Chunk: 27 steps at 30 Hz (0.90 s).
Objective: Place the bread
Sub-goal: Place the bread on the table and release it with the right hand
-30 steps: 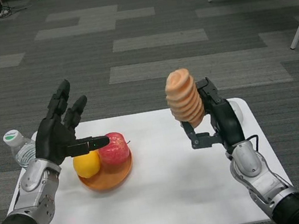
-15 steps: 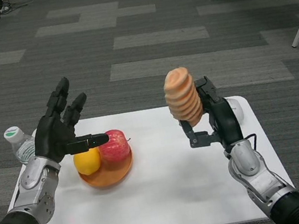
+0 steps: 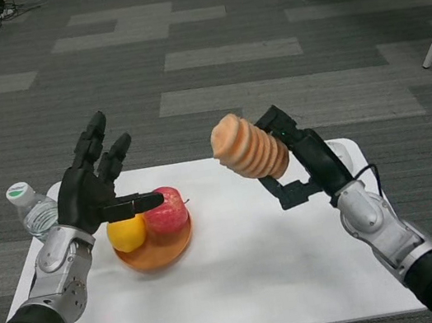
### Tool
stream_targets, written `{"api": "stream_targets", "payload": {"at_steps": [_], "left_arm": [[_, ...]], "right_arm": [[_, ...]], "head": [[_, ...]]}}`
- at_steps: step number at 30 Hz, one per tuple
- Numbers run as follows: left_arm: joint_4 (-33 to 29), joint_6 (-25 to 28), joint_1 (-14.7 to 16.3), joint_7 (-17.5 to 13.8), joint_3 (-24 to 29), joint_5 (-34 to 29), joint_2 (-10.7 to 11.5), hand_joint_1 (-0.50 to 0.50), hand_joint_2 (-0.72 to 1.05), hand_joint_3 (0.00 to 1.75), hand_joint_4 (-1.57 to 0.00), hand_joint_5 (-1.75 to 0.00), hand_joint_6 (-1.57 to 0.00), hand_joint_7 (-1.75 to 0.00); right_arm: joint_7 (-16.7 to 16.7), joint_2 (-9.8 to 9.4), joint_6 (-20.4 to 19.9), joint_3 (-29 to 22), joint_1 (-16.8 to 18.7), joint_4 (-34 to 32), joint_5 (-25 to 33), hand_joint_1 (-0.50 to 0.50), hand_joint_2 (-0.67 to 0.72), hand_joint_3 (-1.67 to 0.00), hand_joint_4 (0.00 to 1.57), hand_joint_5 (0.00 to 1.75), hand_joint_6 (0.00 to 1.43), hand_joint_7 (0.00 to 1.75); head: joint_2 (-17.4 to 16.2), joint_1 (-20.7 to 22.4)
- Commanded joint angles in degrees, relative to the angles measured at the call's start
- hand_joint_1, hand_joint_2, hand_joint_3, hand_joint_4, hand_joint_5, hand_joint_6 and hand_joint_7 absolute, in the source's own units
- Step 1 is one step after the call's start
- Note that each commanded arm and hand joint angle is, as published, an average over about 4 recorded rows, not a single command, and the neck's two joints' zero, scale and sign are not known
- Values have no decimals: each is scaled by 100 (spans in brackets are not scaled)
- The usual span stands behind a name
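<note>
Your left hand (image 3: 98, 195) is hovering with fingers spread apart, holding nothing, over the left part of the counter (image 3: 247, 290). You are looking at one water bottle (image 3: 30, 211) at the counter's left edge, then one orange plate (image 3: 155, 252) carrying one lemon (image 3: 127, 233) and one red apple (image 3: 166, 212). The counter's middle and near side are lying bare white, giving you open room right of the plate. Your right hand (image 3: 300, 163) is clamping one ridged bread (image 3: 249, 149), raised above the counter's far middle. Since the earlier frame the bread is tilting leftward rather than standing upright, and it is sitting nearer the plate.
</note>
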Motion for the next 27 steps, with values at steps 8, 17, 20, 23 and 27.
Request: {"api": "stream_targets", "payload": {"at_steps": [8,17,20,23,27], "left_arm": [[178,-46,-105,-30,33,31,-98,50,52,2,0,-41,0,0],[451,-37,-305,-30,-73,28,-142,50,52,4,0,-41,0,0],[514,-37,-351,-30,-99,22,-148,50,52,7,0,-41,0,0],[536,-37,-366,-30,-99,22,-157,50,52,7,0,-41,0,0],[541,-37,-371,-30,-99,22,-170,50,52,2,0,-41,0,0]], "right_arm": [[915,-269,655,-33,-553,-443,-2089,-41,-48,-139,62,165,54,157],[1355,-122,793,11,-929,704,-2482,-42,-48,-135,63,165,54,159],[1533,14,774,-217,-997,1379,-2715,-42,-48,-135,63,165,54,159],[1601,111,749,-476,-1010,1884,-2919,-42,-48,-135,65,165,54,159],[1616,168,719,-769,-1010,2297,-3152,-42,-48,-135,65,165,53,161]], "head": [[-5,-96],[-70,-243],[-77,-227],[-81,-206],[-88,-195]]}}
